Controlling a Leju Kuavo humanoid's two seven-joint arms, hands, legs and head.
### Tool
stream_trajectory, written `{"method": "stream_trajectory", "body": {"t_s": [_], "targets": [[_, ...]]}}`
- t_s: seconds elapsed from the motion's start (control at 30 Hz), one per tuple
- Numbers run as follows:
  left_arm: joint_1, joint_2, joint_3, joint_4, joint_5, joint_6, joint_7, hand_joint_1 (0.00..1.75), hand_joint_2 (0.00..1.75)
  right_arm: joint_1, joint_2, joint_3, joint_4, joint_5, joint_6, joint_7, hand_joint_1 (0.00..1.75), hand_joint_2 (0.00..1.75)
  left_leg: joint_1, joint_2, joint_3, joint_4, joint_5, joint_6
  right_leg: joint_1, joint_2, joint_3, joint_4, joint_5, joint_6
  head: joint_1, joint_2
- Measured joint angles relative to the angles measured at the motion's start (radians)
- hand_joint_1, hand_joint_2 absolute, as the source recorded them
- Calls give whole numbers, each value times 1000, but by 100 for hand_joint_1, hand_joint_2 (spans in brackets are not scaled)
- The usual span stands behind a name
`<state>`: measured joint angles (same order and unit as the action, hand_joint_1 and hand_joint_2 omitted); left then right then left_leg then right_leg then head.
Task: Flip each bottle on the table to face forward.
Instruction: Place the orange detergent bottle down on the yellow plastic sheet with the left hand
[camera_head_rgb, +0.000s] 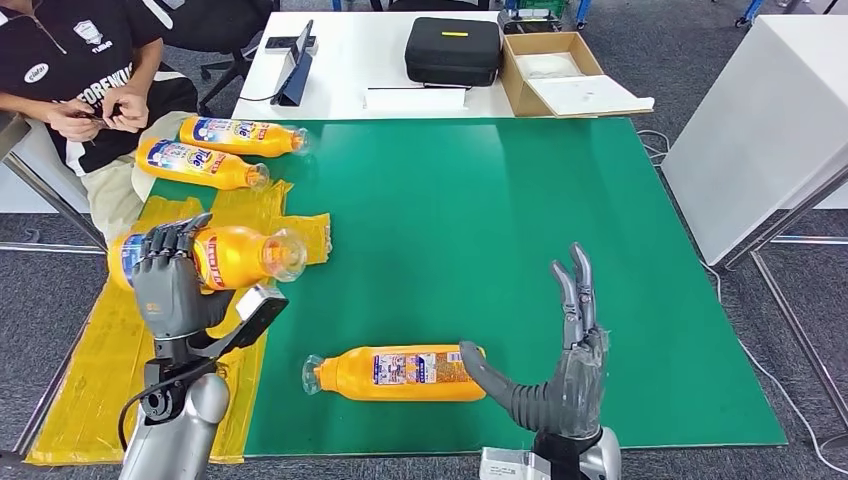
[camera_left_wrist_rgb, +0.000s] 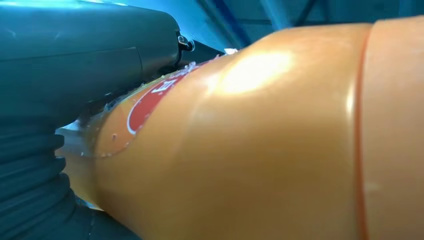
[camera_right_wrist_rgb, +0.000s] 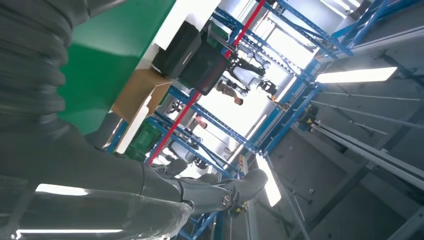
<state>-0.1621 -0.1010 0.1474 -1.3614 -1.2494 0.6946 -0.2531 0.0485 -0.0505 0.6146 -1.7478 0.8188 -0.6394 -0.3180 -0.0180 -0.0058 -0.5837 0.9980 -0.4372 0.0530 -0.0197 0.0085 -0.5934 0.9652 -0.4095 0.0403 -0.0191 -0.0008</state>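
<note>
The left hand (camera_head_rgb: 172, 280) wraps an orange bottle (camera_head_rgb: 235, 257) above the yellow sheet (camera_head_rgb: 110, 370) at the counter's (camera_head_rgb: 520, 200) left edge. It should probably lower it slowly, grip firm, onto the sheet, label already facing up. The right hand (camera_head_rgb: 560, 370) hangs open beside another bottle (camera_head_rgb: 400, 373). The left wrist view adds the held bottle's red label (camera_left_wrist_rgb: 150, 100) against the thumb.

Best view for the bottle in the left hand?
Head view: it shows the held bottle whole, lying sideways in the left hand over the yellow sheet. Left wrist view gives a close-up of its orange side and red label edge. Right wrist view looks elsewhere.
</note>
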Motion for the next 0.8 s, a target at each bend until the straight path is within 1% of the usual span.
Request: {"method": "stream_trajectory", "body": {"t_s": [0.17, 0.3, 0.47, 0.63, 0.8], "targets": [[2, -7, 41, 9, -10, 0, 3, 175, 175, 1, -10, 9, -7, 1, 0, 0, 0, 175, 0, 0, 0, 0, 0, 0, 0, 0, 0, 0, 0, 0, 0, 0], [-4, -8, 55, 33, -77, 0, 43, 175, 175, 0, -13, 11, -10, 1, 0, 1, 0, 175, 0, -1, 0, 0, 0, 0, 0, 0, 0, 0, 0, 0, 0, 0], [-36, -2, 46, 172, -180, 0, 150, 175, 175, -7, -16, 17, -10, -10, 2, -3, 0, 175, 0, -1, 0, 0, 0, 0, 0, 0, 0, 0, 0, 0, 0, 0], [-76, 2, 54, 307, -282, 0, 169, 175, 175, -20, -17, 30, -2, -22, 15, -20, 0, 175, 0, -1, 0, 0, 0, 0, 0, 0, 1, 0, 0, 0, 0, 0], [-127, 18, 60, 487, -281, 0, 248, 175, 175, -37, -14, 51, 19, -27, 36, -24, 0, 175, 0, 0, 0, 0, 0, 0, 0, 0, 0, 0, 0, 0, 0, 0]]}}
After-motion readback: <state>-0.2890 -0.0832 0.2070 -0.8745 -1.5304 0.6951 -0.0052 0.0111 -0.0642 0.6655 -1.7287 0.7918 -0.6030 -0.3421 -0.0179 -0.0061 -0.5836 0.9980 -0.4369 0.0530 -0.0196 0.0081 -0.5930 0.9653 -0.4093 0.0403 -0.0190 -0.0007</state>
